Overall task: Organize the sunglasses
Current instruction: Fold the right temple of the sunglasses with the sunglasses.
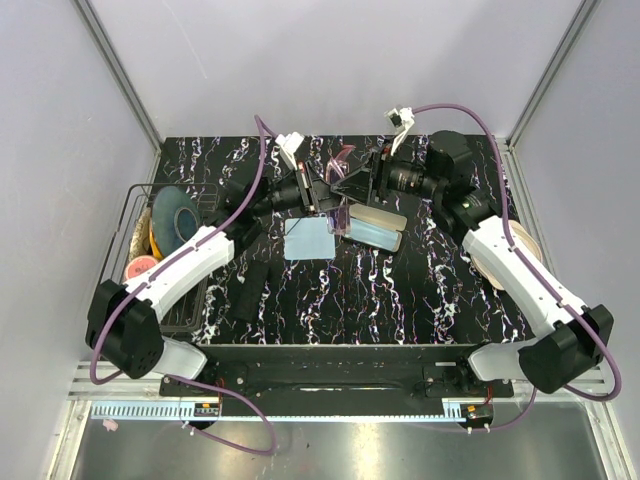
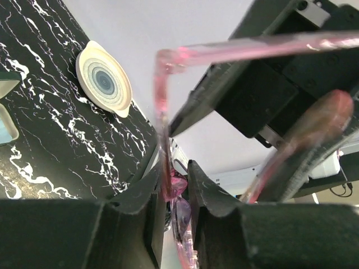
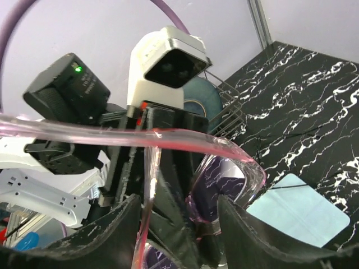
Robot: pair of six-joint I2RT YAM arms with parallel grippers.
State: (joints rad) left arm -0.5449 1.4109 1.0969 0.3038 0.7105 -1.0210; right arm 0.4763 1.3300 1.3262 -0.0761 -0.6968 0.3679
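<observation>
The pink translucent sunglasses (image 1: 343,160) hang in the air over the back middle of the table, between both grippers. My left gripper (image 1: 325,196) is shut on their frame near the lenses; in the left wrist view the jaws (image 2: 175,185) pinch the pink frame (image 2: 162,101), with a temple arm stretching off to the right. My right gripper (image 1: 358,185) faces it from the right. In the right wrist view its jaws (image 3: 179,218) stand wide apart around the sunglasses (image 3: 224,148), one temple passing between them without being pinched.
An open glasses case (image 1: 378,228) lies just below the grippers, with a light blue cloth (image 1: 308,240) to its left. A wire basket (image 1: 135,200) with dishes stands at the left edge. A round plate (image 1: 522,240) lies at the right, a black pouch (image 1: 250,290) at front left.
</observation>
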